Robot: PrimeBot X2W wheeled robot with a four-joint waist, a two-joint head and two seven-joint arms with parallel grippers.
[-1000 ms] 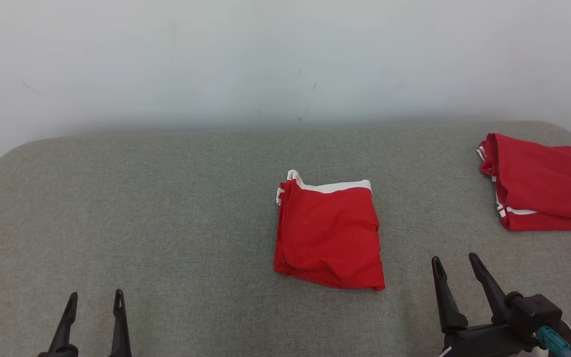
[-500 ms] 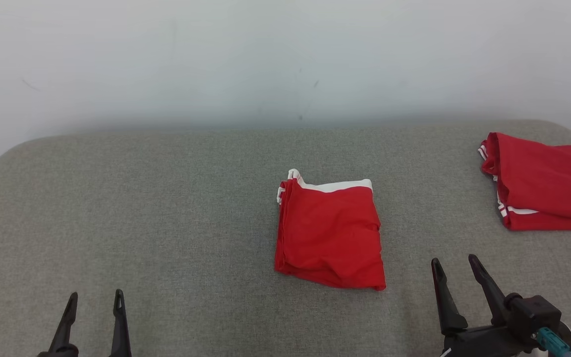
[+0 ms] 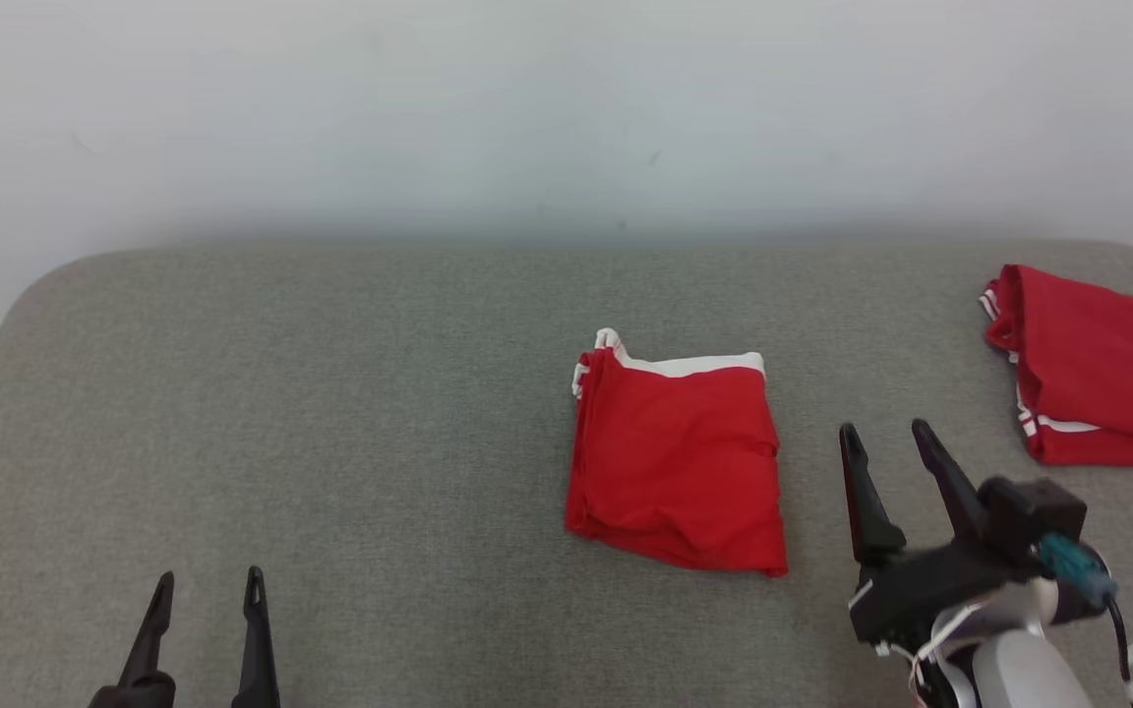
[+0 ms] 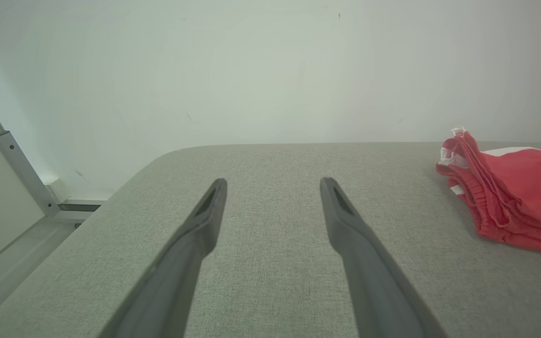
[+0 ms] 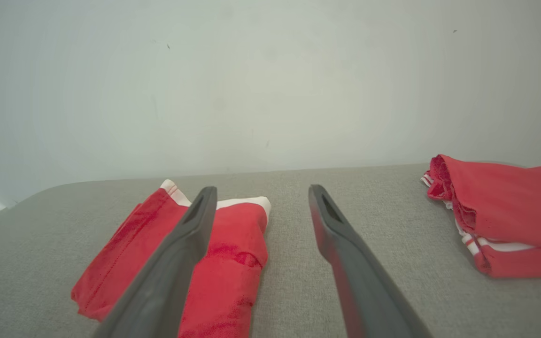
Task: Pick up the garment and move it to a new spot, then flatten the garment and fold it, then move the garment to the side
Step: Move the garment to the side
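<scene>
The red garment [image 3: 677,462] lies folded near the middle of the grey table [image 3: 330,393], so I judge that the step in hand is moving it to the side. For this, the right gripper [image 3: 882,427] should come low and take all layers together, so the fold does not open. Its fingers are spread and empty, just right of the garment without touching, and the left gripper [image 3: 209,573], also spread and empty, is well apart on the left.
</scene>
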